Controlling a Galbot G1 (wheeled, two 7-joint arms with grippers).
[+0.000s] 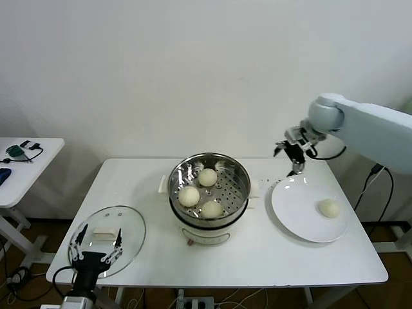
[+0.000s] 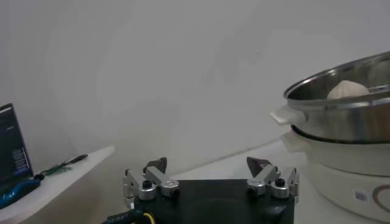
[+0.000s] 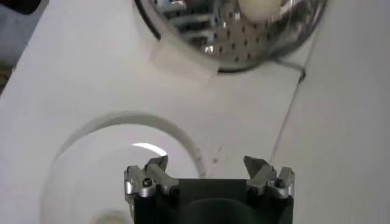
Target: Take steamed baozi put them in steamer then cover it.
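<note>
Lying left on the table (image 1: 257, 257), the cover (image 1: 109, 238) sits by the spread, empty left gripper (image 1: 96, 248). The steamer (image 1: 209, 193) holds three baozi (image 1: 189, 196). The right gripper (image 1: 293, 153), spread, hovers over the plate (image 1: 293, 206) holding one bun (image 1: 329, 208).

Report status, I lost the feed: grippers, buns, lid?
Right gripper open above plate. Left gripper open over lid. Three buns in steamer, one bun plated. Nothing blocking.

Four baozi (image 1: 206, 177), one steamer (image 1: 193, 226), one glass lid (image 1: 129, 248), one plate (image 1: 291, 205), two tables (image 1: 129, 180).
</note>
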